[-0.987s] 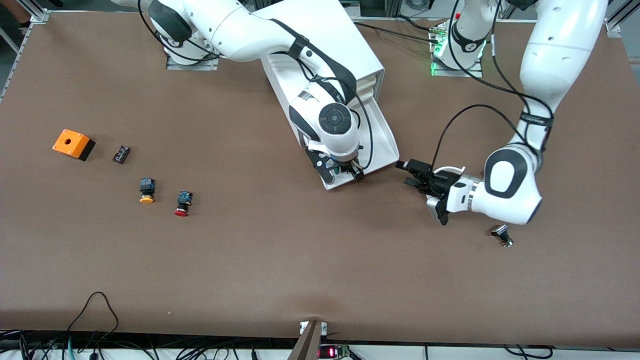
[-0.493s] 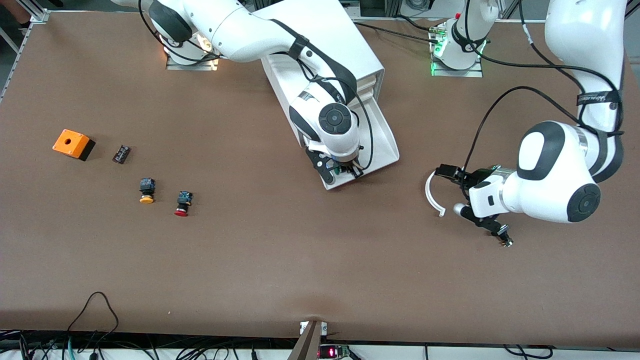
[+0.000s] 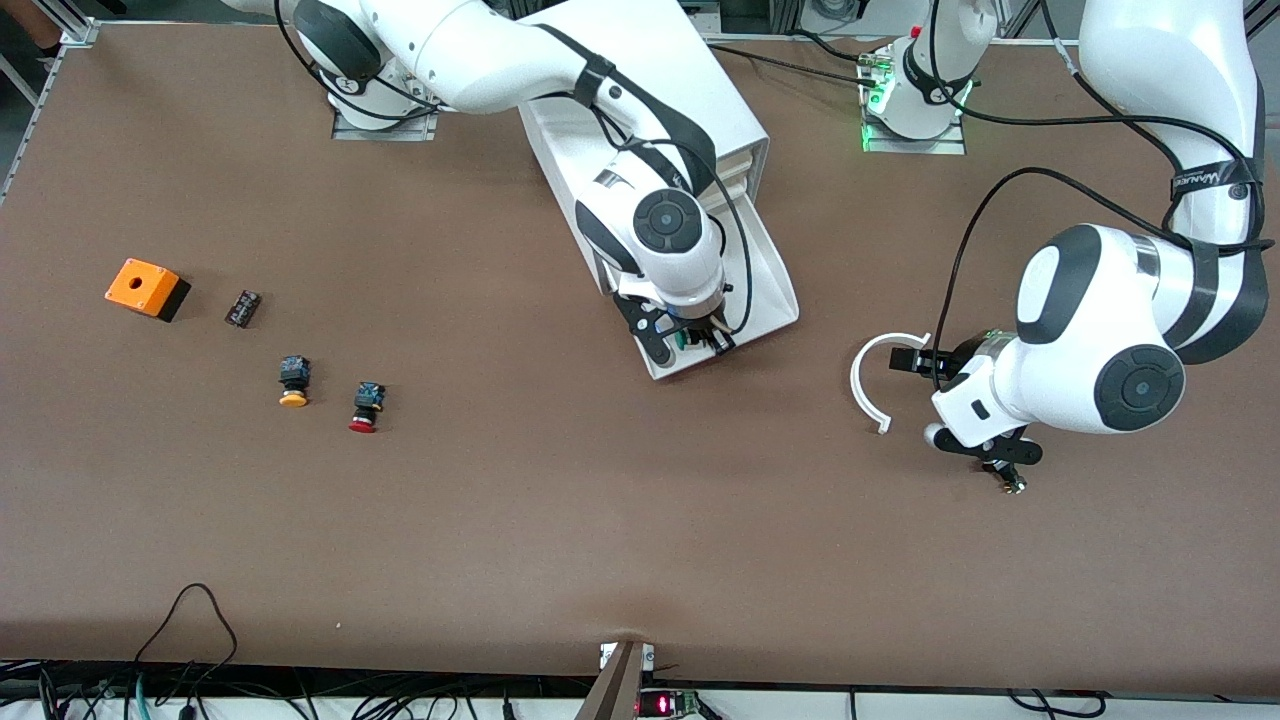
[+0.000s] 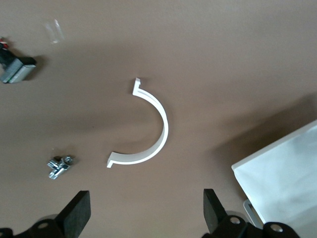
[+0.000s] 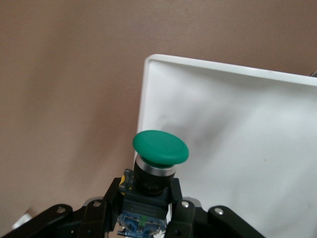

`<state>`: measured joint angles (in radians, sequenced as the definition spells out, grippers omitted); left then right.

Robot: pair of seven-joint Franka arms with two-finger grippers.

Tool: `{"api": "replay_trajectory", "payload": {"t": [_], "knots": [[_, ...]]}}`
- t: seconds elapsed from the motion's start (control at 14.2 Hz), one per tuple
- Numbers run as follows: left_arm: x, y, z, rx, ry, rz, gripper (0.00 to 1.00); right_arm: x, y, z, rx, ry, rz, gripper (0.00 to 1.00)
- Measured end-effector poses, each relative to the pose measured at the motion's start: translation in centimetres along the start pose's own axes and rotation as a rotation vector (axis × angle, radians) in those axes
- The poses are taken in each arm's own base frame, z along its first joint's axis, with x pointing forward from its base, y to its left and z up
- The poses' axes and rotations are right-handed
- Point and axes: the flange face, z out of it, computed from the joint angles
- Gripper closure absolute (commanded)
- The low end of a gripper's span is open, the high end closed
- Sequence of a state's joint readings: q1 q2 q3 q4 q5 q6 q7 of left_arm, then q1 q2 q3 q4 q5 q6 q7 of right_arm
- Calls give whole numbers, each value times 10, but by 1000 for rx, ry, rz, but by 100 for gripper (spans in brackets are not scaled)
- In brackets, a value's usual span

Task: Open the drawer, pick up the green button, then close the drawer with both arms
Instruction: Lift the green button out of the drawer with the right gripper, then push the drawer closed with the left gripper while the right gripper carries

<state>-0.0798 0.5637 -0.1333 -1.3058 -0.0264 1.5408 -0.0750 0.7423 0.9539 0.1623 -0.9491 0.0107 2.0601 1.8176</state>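
right tool point(image 3: 697, 341): pinches the black-and-blue body of the green-capped button point(image 5: 161, 147); cap points away from the wrist.
button place: held over the open drawer point(image 3: 770, 270), at its front end nearest the front camera; whether it has cleared the tray floor, I cannot tell.
key relation: drawer's long axis runs about 11 to 5 o'clock in the front view, out of the white cabinet point(image 3: 640, 90); button sits at the 5 o'clock end.
left tool point(image 4: 143, 218): fingers spread, holding nothing, over the bare desk point(image 3: 560, 520) toward the left arm's end, above a white C-shaped clip point(image 3: 868, 383).
judgement: left tool lies at roughly 3 o'clock of the drawer front, well apart; the right is nearer but occupied, so closing likely falls to the left.
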Motion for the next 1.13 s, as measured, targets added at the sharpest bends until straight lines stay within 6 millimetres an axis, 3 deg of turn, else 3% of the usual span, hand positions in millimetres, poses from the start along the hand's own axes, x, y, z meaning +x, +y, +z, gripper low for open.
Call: {"api": "replay_trajectory", "payload": {"t": [0.28,0.42,0.63,0.85,1.13], "knots": [[-2,0,-24,18,53,-6,0,22,-3,-58,-31,27,-191,100],[-2,-4,-34,12,74,-13,0,53,-3,-86,-70,37,-304,100],[3,-1,-32,-31,88,-99,0,116,-1,-124,-139,34,-468,100],[19,26,-10,-63,160,-282,0,179,6,-147,-196,9,-651,100],[28,83,47,-92,232,-422,1,263,28,-146,-250,-42,-846,100]]}}
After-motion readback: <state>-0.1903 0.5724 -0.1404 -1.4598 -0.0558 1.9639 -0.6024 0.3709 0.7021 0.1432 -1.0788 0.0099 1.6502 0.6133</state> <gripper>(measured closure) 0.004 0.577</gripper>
